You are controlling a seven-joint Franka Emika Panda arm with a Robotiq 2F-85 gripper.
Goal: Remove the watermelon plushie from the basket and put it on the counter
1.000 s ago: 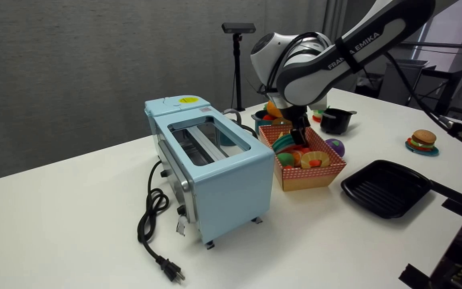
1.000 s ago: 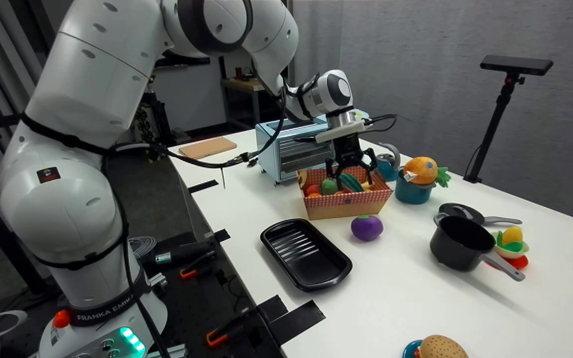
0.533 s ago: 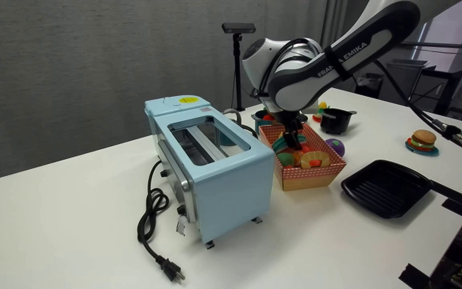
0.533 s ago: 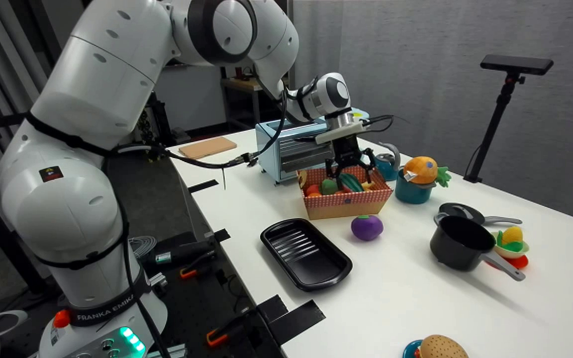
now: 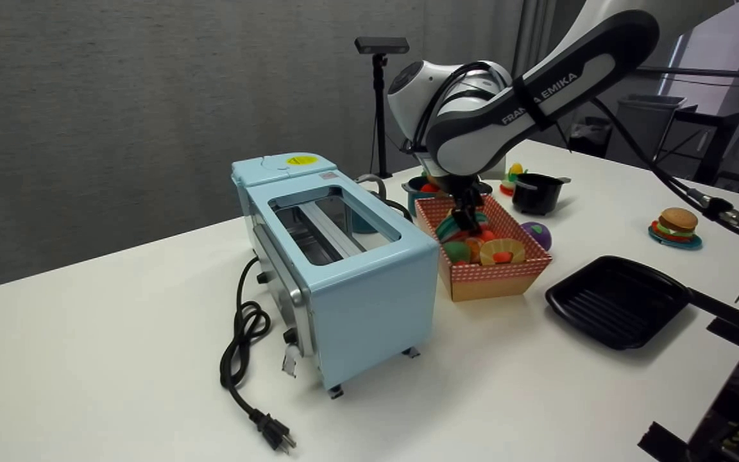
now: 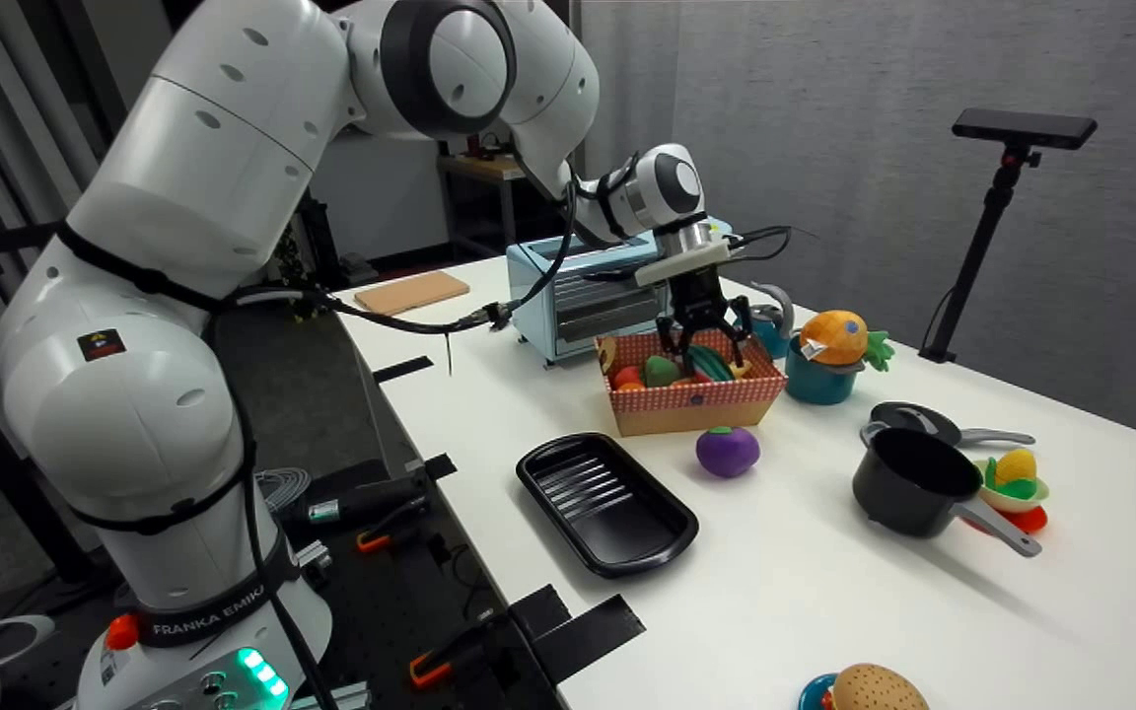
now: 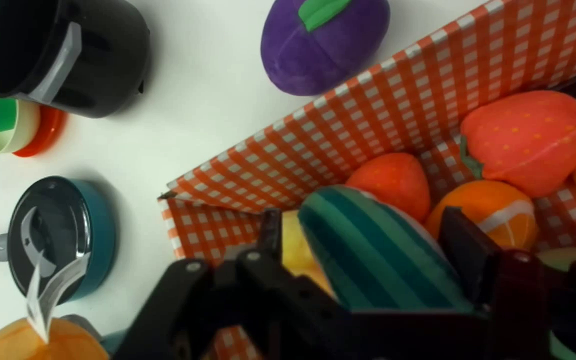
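Big surface first: the white counter (image 6: 795,567), smooth and hard-looking, runs under everything, and it's where this job has to finish. On it stands the pale blue toaster (image 5: 376,308), boxy and glossy with rounded edges, near the basket (image 6: 696,419), so my call is straight up, then swing away from that side. And what a basket! Flared tan walls, red-and-white check inside and round the top, stiff as card by the look of it and probably light enough to ride up if anything snags the rim.

Down inside it is the gripper (image 7: 366,237), hard and black, fingers spread wide, gripping nothing that I can see. And there between them, in the basket, the watermelon plushie (image 7: 375,250): a domed wedge, striped rind uppermost, teal against deep green, smooth cloth, pale along one edge. It looks soft, so expect squash before grip; go a touch deeper, get below the fat of that dome, close gently.

Beyond it, a plump, dotted strawberry (image 7: 525,142); closer in, the round orange (image 7: 485,212) by one finger. Smallest showing, a yellow toy (image 7: 295,245) pokes out between rind and opposite finger. Pinch here and it could come along, so shift that finger past it first!
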